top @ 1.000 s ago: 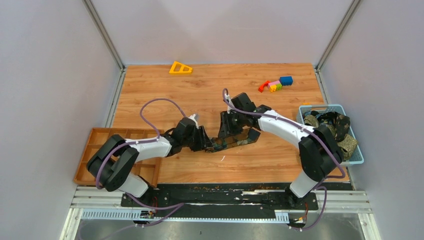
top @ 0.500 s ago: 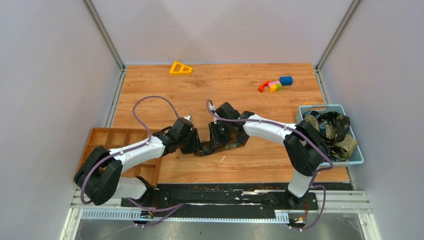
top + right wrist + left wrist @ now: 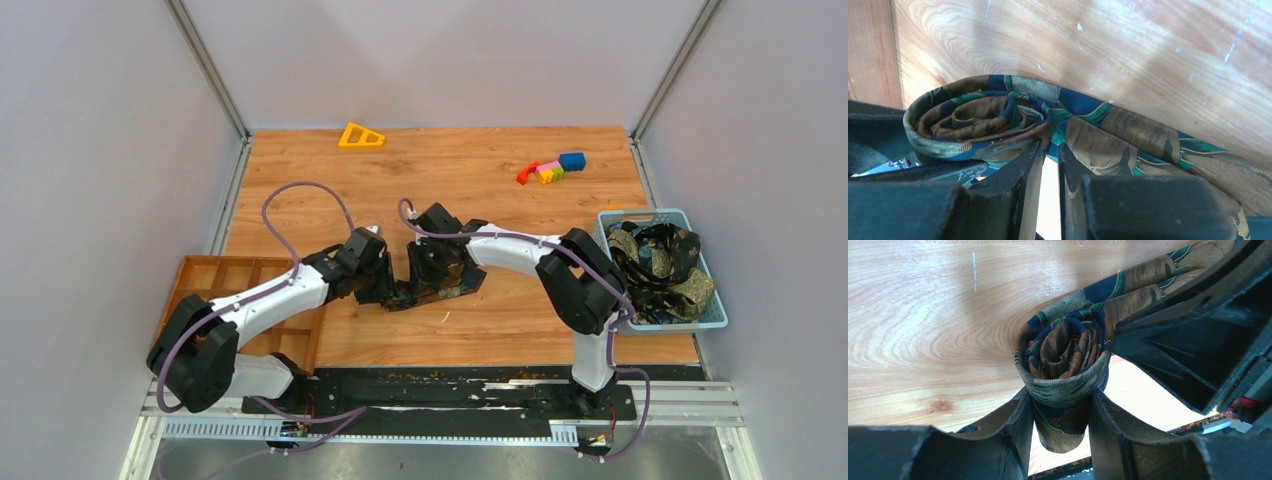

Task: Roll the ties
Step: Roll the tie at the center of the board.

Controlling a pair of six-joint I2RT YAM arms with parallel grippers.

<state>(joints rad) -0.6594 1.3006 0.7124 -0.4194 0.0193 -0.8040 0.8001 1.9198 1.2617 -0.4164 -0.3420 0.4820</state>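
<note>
One of the ties is wound into a tight roll (image 3: 1065, 352), dark with olive, gold and teal. My left gripper (image 3: 1062, 400) is part open around that roll, a finger (image 3: 1013, 425) on either side. The unrolled tail (image 3: 1138, 135) runs right along the wooden table. My right gripper (image 3: 1050, 147) sits where the tail leaves the roll (image 3: 973, 117), its jaws almost together with a fold of the tie at their tips. From above, the left gripper (image 3: 385, 290) and right gripper (image 3: 430, 285) meet over the tie (image 3: 455, 287) at mid-table. More ties (image 3: 660, 260) are heaped in the basket.
A blue basket (image 3: 715, 318) stands at the right edge. An orange compartment tray (image 3: 200, 275) lies at the near left, close to the left arm. Small toy blocks (image 3: 550, 168) and a yellow triangle (image 3: 360, 136) lie at the far side.
Both grippers have shifted left with the tie, toward the orange tray. The right jaws have narrowed onto the fabric. The left grip on the roll is unchanged.
</note>
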